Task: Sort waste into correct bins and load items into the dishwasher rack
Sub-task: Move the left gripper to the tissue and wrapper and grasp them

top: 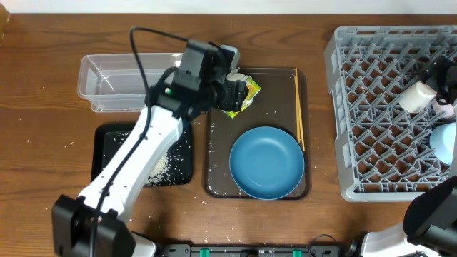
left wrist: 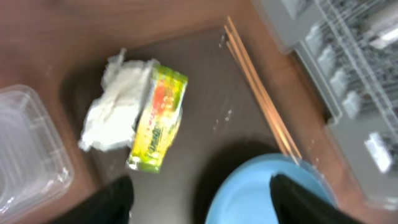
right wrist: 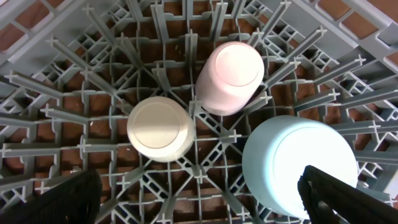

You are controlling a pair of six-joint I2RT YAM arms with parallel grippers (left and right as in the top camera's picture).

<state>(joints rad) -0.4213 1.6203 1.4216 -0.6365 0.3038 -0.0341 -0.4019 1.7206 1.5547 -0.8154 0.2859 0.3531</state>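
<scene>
Left tool (left wrist: 208,208) hangs over the brown tray (left wrist: 205,81), fingers spread wide with nothing between them. Ahead of it lies the crumpled white tissue (left wrist: 112,109), touching the yellow-green wrapper (left wrist: 158,118). Bare tray floor separates the wrapper from the chopsticks (left wrist: 261,93), which lie along the tray's edge with one end at the big blue bowl (left wrist: 255,196). The clear tub (top: 118,82) sits just beside the tray, and rice (top: 166,165) lies in the black tray (top: 107,143). Right tool (right wrist: 202,205), likewise spread and empty, hangs over the rack (right wrist: 93,81), which holds an upturned white cup (right wrist: 160,129) and a light-blue bowl (right wrist: 301,165).
</scene>
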